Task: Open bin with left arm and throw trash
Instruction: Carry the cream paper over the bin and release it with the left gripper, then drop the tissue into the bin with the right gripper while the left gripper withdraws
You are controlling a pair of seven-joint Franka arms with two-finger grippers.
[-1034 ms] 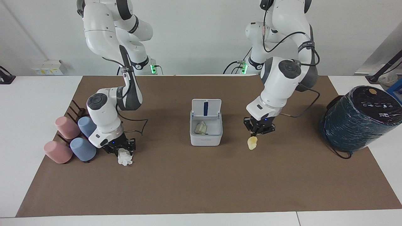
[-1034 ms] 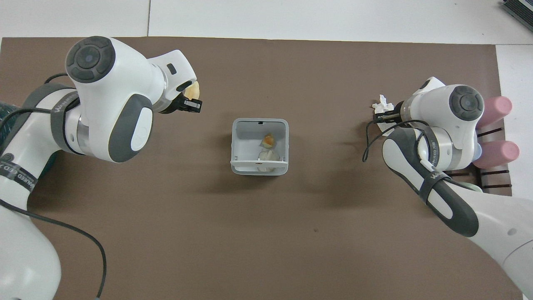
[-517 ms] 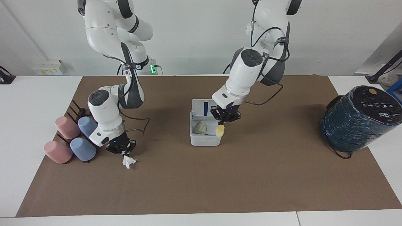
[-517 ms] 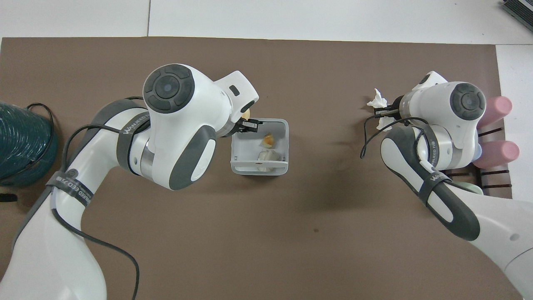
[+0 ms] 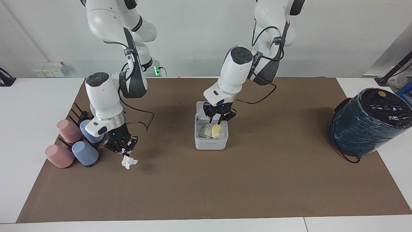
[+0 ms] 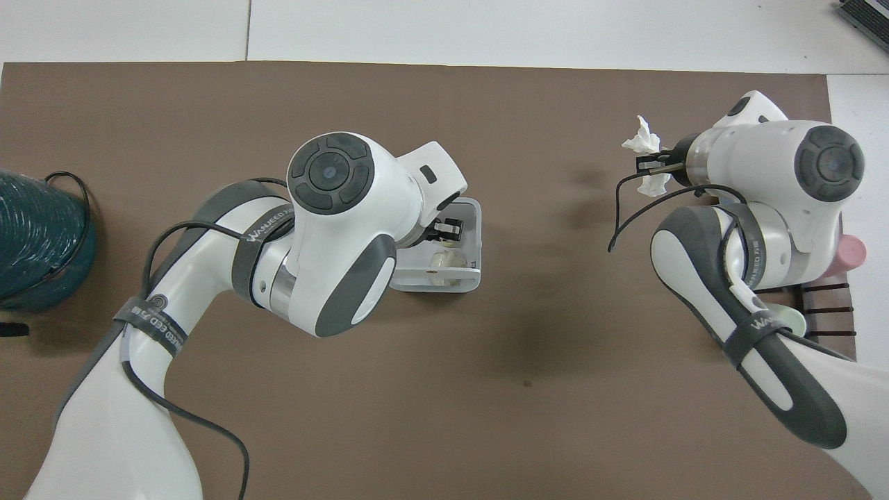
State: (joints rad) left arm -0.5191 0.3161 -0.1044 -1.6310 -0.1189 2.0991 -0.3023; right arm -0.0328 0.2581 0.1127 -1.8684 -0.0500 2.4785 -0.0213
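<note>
Jaws now spread over the open bin (image 5: 210, 143), the left gripper (image 5: 215, 121) has dropped the yellow peel (image 5: 216, 130) inside, while the right gripper (image 5: 122, 150), at the bin's nine o'clock in the facing view, lifts its pinched tissue (image 5: 129, 162), likely next.

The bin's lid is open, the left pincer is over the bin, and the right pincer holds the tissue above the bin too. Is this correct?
One part is wrong. The right pincer holds the tissue over the mat beside the cups, not above the bin. The facing view shows this. The lid is open, and the left pincer is over the bin.
</note>
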